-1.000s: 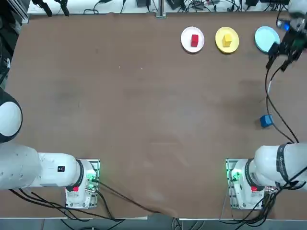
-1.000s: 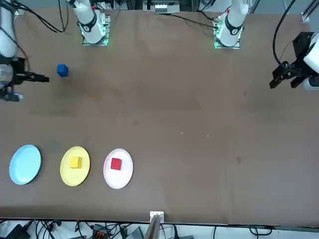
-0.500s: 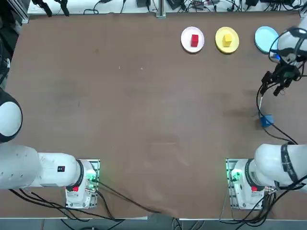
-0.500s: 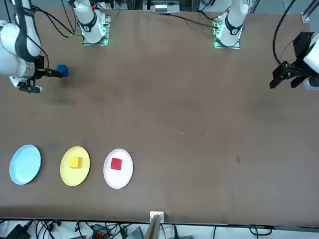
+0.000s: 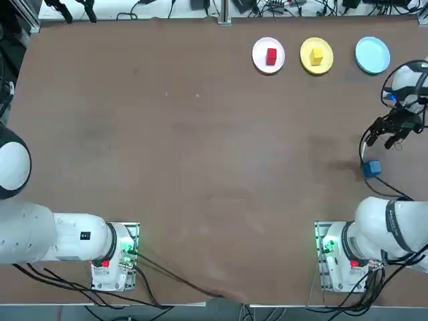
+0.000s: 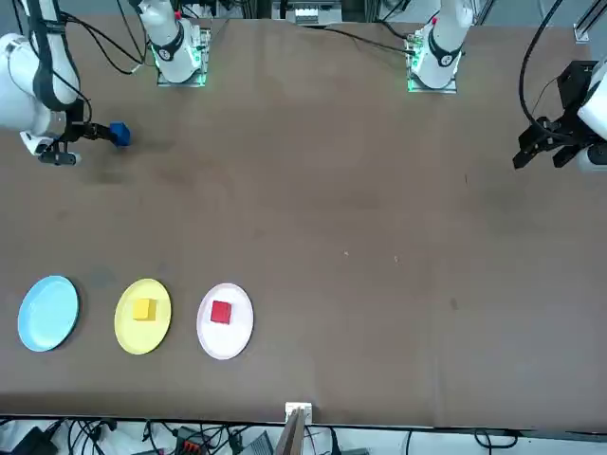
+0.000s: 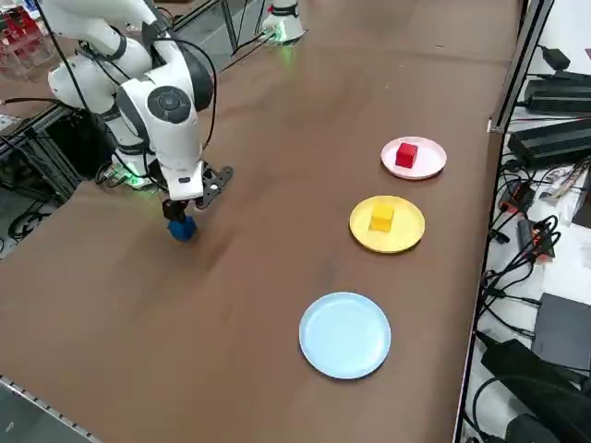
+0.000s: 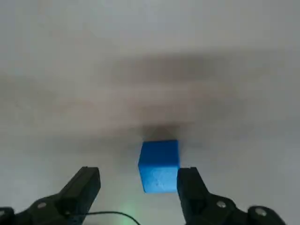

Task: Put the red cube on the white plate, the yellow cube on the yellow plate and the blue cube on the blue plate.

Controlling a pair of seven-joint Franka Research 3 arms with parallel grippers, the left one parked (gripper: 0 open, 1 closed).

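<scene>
Nearest the robot's base, at the right edge of the table (image 5: 200, 147), we see the blue cube (image 5: 371, 168) resting on the brown surface, alone and well apart from all three plates. The right gripper (image 5: 390, 136) hangs just beyond it, toward the far side, its fingers spread apart and holding nothing. In the wrist view the blue cube (image 8: 159, 165) sits between the two fingers but off centre, close against one finger (image 8: 194, 192) and clear of the other; we cannot tell whether it touches that nearer finger. From the right side the gripper (image 7: 196, 203) appears low over the cube (image 7: 181, 227), though how far above the table it sits is hard to judge.

Farther off, along the far edge, the three plates stand in a row. The blue plate (image 5: 372, 55) is rightmost and bare. To its left the yellow plate (image 5: 316, 55) carries the yellow cube (image 5: 317, 55), and left again the white plate (image 5: 269, 55) carries the red cube (image 5: 271, 56).
</scene>
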